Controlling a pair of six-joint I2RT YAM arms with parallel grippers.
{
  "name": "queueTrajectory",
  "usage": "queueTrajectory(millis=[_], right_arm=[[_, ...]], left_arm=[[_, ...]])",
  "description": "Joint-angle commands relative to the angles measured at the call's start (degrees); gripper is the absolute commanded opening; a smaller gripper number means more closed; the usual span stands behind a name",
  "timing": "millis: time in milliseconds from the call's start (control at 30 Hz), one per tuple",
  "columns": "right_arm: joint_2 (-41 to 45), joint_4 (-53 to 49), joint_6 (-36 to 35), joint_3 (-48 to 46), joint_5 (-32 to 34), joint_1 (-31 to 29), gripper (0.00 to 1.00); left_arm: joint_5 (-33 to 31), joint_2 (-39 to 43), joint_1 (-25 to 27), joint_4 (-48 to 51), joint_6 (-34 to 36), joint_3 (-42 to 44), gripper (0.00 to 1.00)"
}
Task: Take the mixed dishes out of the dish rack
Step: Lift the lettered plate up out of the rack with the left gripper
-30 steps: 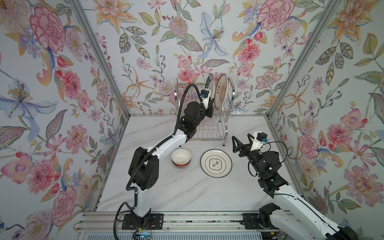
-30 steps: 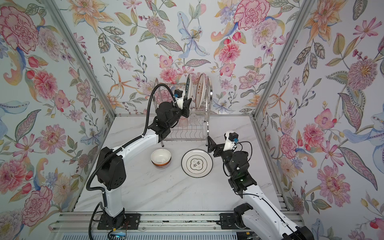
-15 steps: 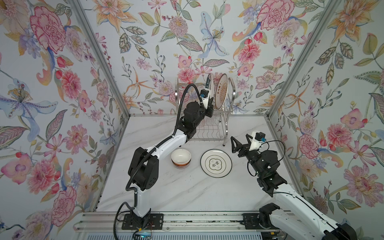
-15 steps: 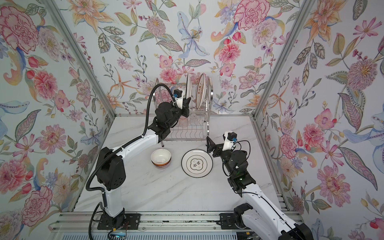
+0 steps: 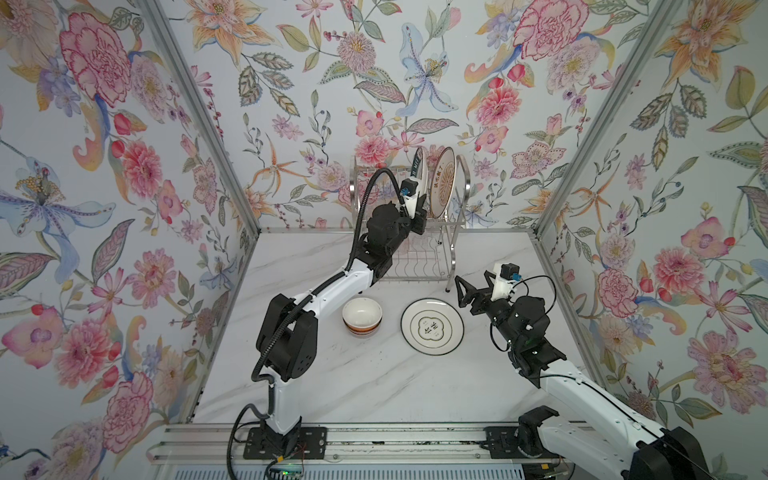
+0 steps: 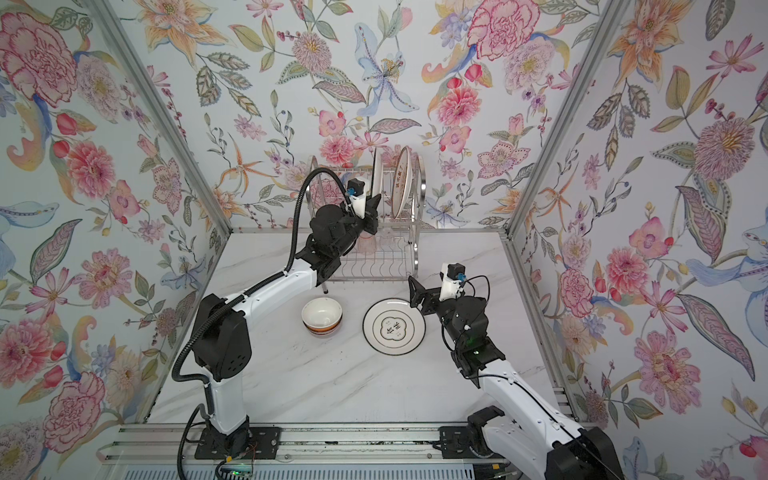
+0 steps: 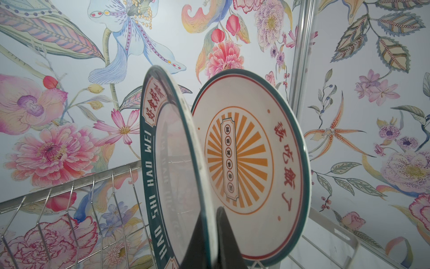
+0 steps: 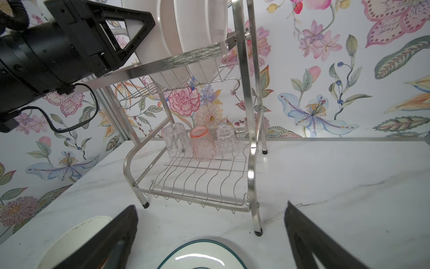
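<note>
left gripper (image 7: 208,223) clamped on teal-lettered plate (image 7: 149,163), rim between fingers (image 7: 224,240), right gripper (image 8: 210,205) spread wide

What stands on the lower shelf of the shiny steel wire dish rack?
A small pink glass between two small clear glasses, by the wall; otherwise bare wire. In both top views the left arm hides part of that shelf.
</note>
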State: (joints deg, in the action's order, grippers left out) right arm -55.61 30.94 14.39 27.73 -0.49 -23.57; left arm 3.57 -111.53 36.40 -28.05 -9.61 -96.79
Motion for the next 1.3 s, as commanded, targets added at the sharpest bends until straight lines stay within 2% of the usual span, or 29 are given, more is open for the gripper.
queueTrajectory(millis=[0, 300, 600, 767, 967, 1267], right_arm=[[-0.4, 2.0, 0.5, 1.5, -1.5, 0.2, 0.99], [-0.7, 2.3, 0.1, 1.7, -2.2, 0.2, 0.99], [-0.2, 1.7, 0.4, 2.1, -2.3, 0.2, 0.99], [-0.1, -0.1, 0.3, 3.2, -2.8, 0.1, 0.99], [0.1, -1.8, 1.5, 4.2, -3.1, 0.2, 0.99], [1.7, -9.2, 5.1, 6.5, -4.3, 1.9, 0.99]], left_arm=[[0.3, 2.5, 0.5, -5.2, 1.8, -2.3, 0.00], [2.8, 4.0, 0.4, -7.0, 4.2, -3.2, 0.00], [4.7, 9.1, 0.3, -11.8, 3.8, 1.2, 0.00], [7.4, 13.5, 0.2, -18.0, 3.5, 7.1, 0.00], [11.9, 19.3, 0.2, -19.5, 4.1, 12.6, 0.00], [19.1, 33.3, 0.5, -20.7, 9.3, 29.6, 0.00]])
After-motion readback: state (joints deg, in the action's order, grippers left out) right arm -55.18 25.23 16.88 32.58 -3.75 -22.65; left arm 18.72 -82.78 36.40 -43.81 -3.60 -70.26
